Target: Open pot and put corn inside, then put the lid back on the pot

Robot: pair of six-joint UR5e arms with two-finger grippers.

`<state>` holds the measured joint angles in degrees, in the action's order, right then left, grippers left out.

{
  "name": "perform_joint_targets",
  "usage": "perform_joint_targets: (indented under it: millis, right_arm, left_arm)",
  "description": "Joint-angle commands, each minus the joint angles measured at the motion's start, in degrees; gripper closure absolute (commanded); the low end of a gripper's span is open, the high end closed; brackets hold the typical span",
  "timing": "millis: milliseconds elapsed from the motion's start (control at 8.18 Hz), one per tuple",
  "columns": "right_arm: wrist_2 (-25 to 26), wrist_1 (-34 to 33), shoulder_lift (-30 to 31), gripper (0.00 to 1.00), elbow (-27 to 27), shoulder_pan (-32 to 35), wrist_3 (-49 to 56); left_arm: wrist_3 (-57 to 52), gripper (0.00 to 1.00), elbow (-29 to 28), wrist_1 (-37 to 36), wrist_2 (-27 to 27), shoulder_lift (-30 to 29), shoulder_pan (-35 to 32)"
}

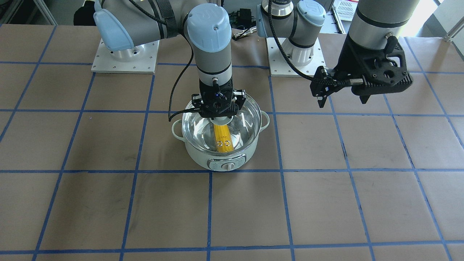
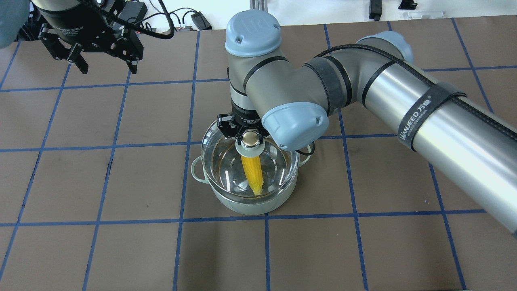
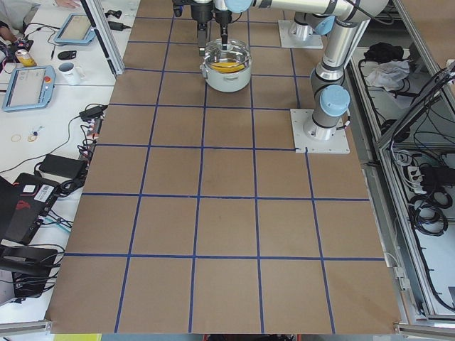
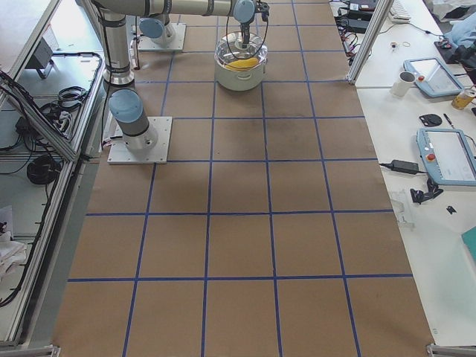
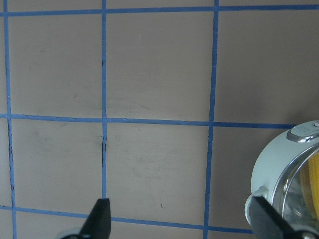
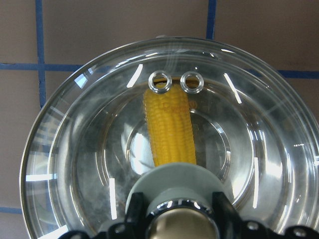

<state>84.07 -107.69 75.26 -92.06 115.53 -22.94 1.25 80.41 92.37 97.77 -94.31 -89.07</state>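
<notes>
Right gripper (image 2: 247, 136) is clamped on the knob (image 6: 179, 224) of the lid (image 2: 226, 161), fingers on either side, holding the lid level. The pot (image 1: 217, 159) sits straight below it, lid centred over the rim. Can't tell if the glass edge is fully seated or just above.

The corn (image 2: 252, 173) is inside the pot, flat on the floor. Its long axis passes under the knob, in line with the vent rings (image 6: 160, 81).

Left gripper (image 5: 182, 221) is spread wide and empty, hovering well apart with the pot off to one side.

The right arm is the one on the job. Likely step is closing the pot, and all that's left is straight down, then let go.
</notes>
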Motion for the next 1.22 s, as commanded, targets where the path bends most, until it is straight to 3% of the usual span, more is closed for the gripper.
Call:
perform_joint_targets:
  millis: [0, 734, 1101]
  right_arm:
    - [-0.1, -0.1, -0.8, 1.0, -0.1, 0.0, -0.4]
    - [-0.1, 0.1, -0.9, 1.0, -0.1, 0.0, 0.3]
    - [-0.1, 1.5, -0.8, 1.0, -0.1, 0.1, -0.1]
  left_arm:
    - [0.0, 0.0, 0.1, 0.0, -0.2, 0.2, -0.1]
    - [-0.4, 0.0, 1.0, 0.4, -0.1, 1.3, -0.3]
    - [-1.0, 0.0, 5.1, -0.3, -0.1, 1.7, -0.3]
